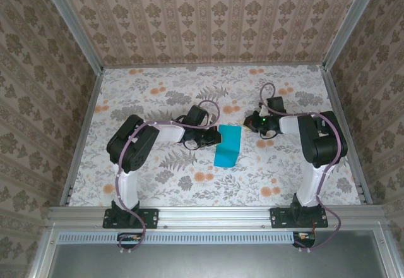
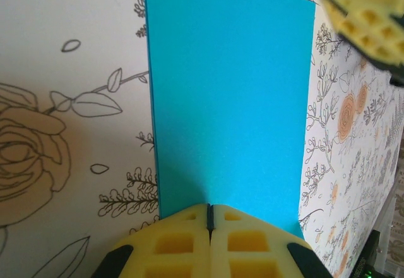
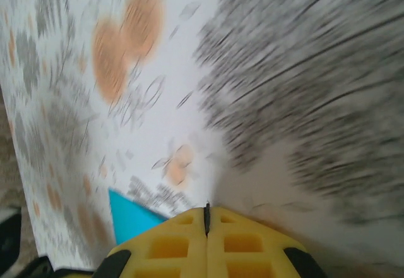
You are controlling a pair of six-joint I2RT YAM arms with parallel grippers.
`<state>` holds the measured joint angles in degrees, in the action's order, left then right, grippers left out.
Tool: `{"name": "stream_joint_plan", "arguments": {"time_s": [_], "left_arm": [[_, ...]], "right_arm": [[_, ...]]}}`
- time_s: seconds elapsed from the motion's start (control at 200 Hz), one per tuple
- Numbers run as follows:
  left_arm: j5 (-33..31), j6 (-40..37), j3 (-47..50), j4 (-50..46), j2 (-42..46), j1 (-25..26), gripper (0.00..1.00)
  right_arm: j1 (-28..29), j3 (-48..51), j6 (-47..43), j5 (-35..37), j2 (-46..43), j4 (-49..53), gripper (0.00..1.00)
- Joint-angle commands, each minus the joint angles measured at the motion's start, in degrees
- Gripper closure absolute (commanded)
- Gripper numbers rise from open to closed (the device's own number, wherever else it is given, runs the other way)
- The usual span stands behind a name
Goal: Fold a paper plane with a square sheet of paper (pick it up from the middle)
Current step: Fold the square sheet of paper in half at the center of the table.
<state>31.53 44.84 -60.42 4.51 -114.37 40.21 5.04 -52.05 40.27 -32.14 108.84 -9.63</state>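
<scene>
The paper plane (image 1: 227, 145), still just a bent teal rectangle on the tabletop (image 1: 158, 183), looks light, floppy and easily creased. Left gripper (image 2: 210, 211) has its fingers clenched at the sheet's edge. Right gripper (image 3: 207, 210) is clenched empty nearby. Best pinched mid-edge, I'd say.

Shows a surface (image 1: 170, 189) covered edge to edge in a pale floral print of grey ferns, leaves and orange blossoms. Puts the orange clusters toward 11 and 1 o'clock on the far side, and toward 5 and 6 o'clock nearer the front. Carries one teal-blue paper (image 1: 227, 146) lying bent close to the middle, a touch toward 4 o'clock. Reads as a rectangle, long edges running roughly 12 to 6, far end leaning slightly toward 1 o'clock. Seen from the left wrist, looks smooth, with line-drawn roses and sprigs printed on either side.
</scene>
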Motion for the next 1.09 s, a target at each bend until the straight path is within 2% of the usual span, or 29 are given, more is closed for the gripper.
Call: {"name": "stream_joint_plan", "arguments": {"time_s": [0.0, 0.145, 0.315, 0.525, 0.895, 1.09], "left_arm": [[-10.3, -1.1, 5.3, -15.8, -6.9, 0.8, 1.0], [-10.4, -1.3, 5.0, -15.9, -6.8, 0.8, 1.0], [-10.8, -1.2, 4.8, -15.9, -6.5, 0.8, 1.0], [-11.0, -1.2, 4.6, -15.7, -6.4, 0.9, 1.0], [-11.4, -0.5, 4.6, -15.4, -6.5, 1.1, 1.0], [-11.6, 0.0, 4.5, -15.4, -6.6, 1.1, 1.0]], "right_arm": [[-0.3, 1.6, 0.4, 0.7, -3.6, -0.5, 1.0], [1.5, 7.0, 0.2, -1.7, -11.4, 1.8, 1.0], [7.0, 12.6, 0.2, -2.3, -18.6, 6.8, 1.0], [14.2, 13.9, 1.3, -3.3, -17.4, 9.7, 1.0], [14.9, 15.6, -0.9, -7.0, -15.1, 11.2, 1.0], [14.9, 15.9, -1.8, -6.6, -14.4, 12.5, 1.0]]}}
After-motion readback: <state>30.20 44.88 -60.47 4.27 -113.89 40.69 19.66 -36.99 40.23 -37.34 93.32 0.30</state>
